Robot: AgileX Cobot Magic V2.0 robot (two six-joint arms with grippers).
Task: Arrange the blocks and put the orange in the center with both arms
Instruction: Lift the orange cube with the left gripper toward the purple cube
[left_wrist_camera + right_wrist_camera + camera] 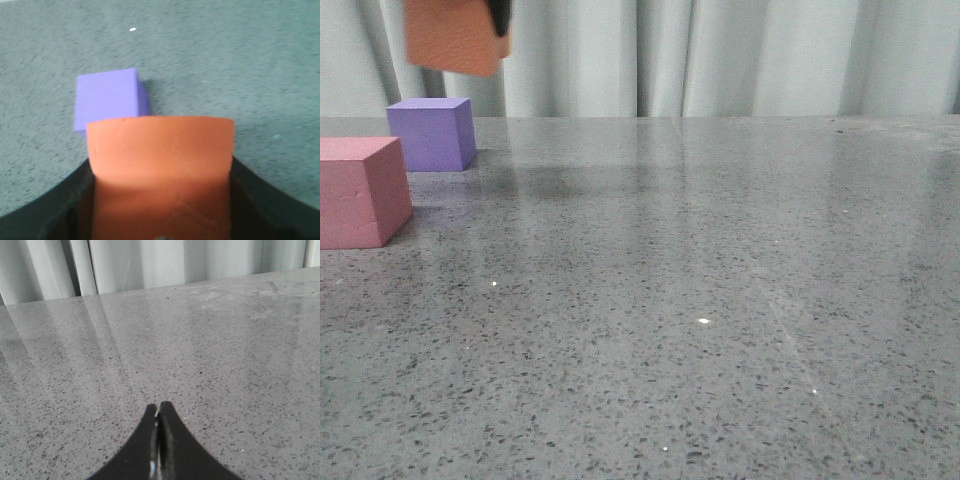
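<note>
My left gripper (pixel 160 200) is shut on the orange cube (pixel 160 165) and holds it in the air. In the front view the orange cube (pixel 453 35) hangs at the top left, above the purple cube (pixel 432 133), with a black finger (pixel 500 15) on its right side. The purple cube also shows above the orange one in the left wrist view (pixel 107 97). The pinkish-red cube (pixel 358 190) sits at the left edge, in front of the purple cube. My right gripper (pixel 158 412) is shut and empty, low over bare table.
The grey speckled table (pixel 700 300) stretches right and forward of the cubes. A pale curtain (pixel 740 55) hangs behind the table's far edge.
</note>
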